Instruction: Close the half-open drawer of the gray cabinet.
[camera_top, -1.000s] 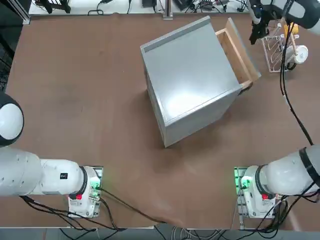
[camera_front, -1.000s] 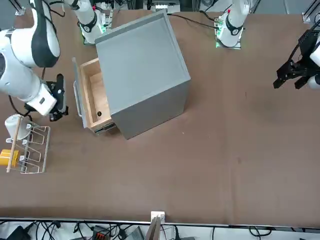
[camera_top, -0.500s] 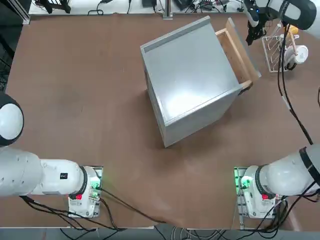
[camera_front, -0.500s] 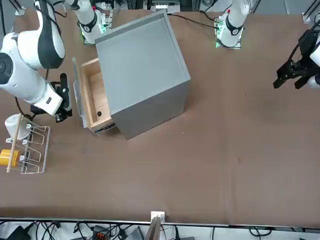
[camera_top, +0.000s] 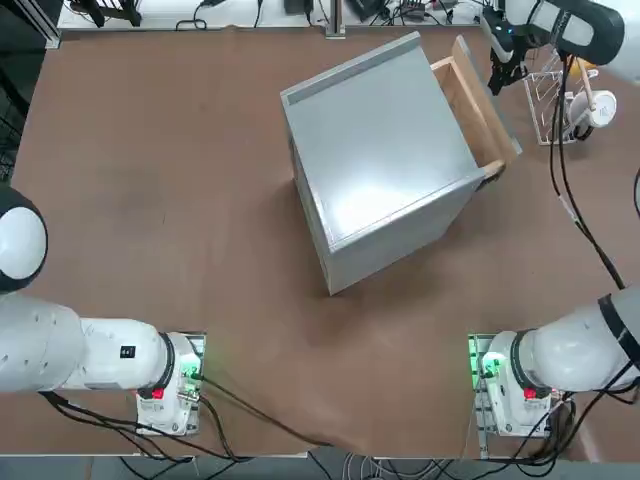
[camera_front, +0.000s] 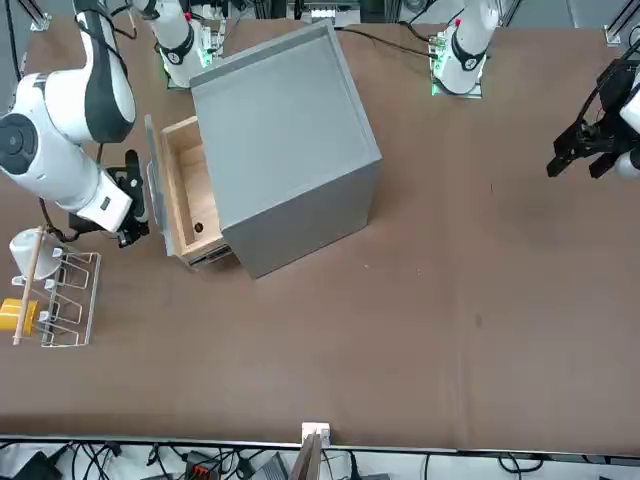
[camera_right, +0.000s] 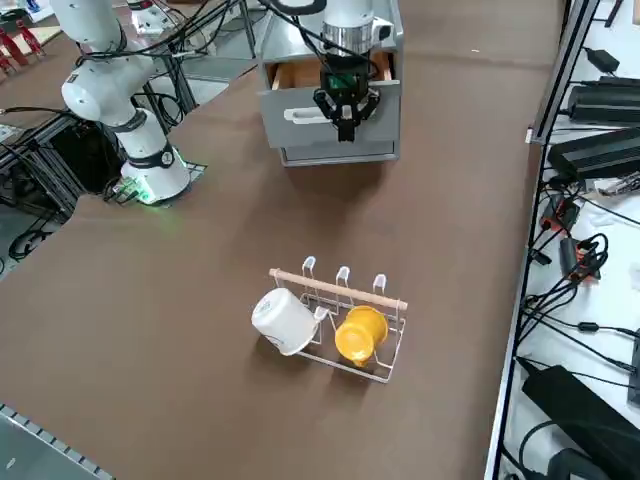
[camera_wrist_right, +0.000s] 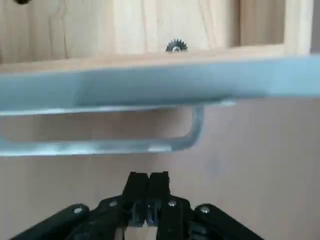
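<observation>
The gray cabinet (camera_top: 380, 150) (camera_front: 285, 120) stands turned at an angle near the table's middle. Its drawer (camera_top: 478, 100) (camera_front: 185, 195) sticks out about halfway, showing tan wooden sides and a thin gray front panel (camera_wrist_right: 150, 84) with a bar handle (camera_wrist_right: 100, 147). My right gripper (camera_top: 497, 68) (camera_front: 133, 215) (camera_right: 345, 122) hangs just in front of that panel, near the handle, a small gap away. In the right wrist view its fingers (camera_wrist_right: 148, 192) are pressed together, shut with nothing between them.
A white wire rack (camera_top: 553, 98) (camera_right: 345, 330) holding a white cup (camera_right: 285, 320) and a yellow cup (camera_right: 360, 333) stands on the brown table just beyond the gripper, on the side away from the drawer.
The right gripper has moved from beside the wire rack toward the drawer's front panel. The drawer and cabinet have not shifted.
</observation>
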